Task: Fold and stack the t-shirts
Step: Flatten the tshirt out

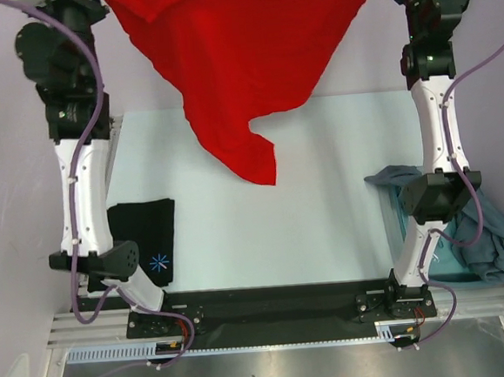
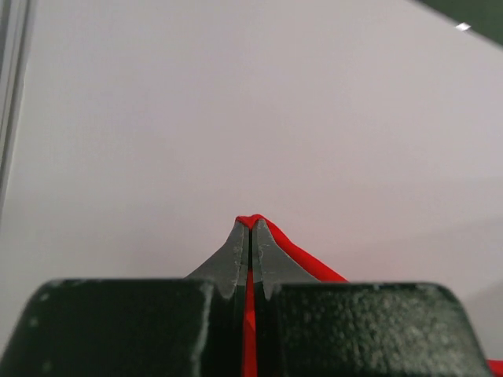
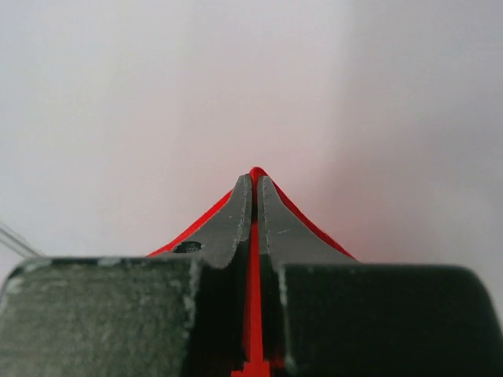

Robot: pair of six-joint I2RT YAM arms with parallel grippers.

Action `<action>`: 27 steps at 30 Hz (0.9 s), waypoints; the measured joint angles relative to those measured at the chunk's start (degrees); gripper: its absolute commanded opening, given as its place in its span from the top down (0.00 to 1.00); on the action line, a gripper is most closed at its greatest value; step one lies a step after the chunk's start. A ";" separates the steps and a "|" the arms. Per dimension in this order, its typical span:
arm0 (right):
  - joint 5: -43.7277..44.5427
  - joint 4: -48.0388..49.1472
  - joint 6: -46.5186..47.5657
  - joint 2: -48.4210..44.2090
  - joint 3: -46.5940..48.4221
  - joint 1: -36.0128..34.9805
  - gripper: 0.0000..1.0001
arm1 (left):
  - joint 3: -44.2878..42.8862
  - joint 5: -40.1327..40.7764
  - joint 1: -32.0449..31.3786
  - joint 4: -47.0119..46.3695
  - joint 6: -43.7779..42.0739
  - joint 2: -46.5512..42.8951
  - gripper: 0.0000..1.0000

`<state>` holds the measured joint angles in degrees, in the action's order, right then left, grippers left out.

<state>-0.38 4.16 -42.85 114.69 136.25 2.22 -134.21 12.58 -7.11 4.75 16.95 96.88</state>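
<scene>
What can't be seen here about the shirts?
The red t-shirt: the top external view's upper edge cuts off its held edge.
The black t-shirt: the left arm covers part of it, same view.
The teal-grey t-shirts: the right arm covers part of the heap; their number is unclear.
Wrist views: the left gripper and right gripper show only a red sliver; their own bodies hide the rest.

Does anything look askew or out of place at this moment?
The red t-shirt, pinched by the left gripper and right gripper, hangs lopsided, narrowing to one twisted point instead of spreading flat. The teal-grey t-shirts lie in a crumpled heap on the right. The black t-shirt looks neatly folded.
</scene>
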 measured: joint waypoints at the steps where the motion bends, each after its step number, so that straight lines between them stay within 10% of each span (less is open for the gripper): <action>1: 0.00 0.63 0.04 -1.36 -0.70 0.00 1.00 | -0.35 -0.26 0.00 -0.17 0.02 -0.79 1.00; 16: -0.04 8.96 1.95 -25.92 -13.77 0.17 1.00 | 2.89 0.24 0.00 -10.71 0.07 -18.08 1.00; 27: 0.42 8.66 1.97 -13.92 -4.52 0.87 1.00 | -4.07 2.93 0.02 -18.60 -1.05 0.09 1.00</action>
<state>0.03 12.82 -40.88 100.77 131.72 3.09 -138.28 15.51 -7.09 -13.85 15.90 96.97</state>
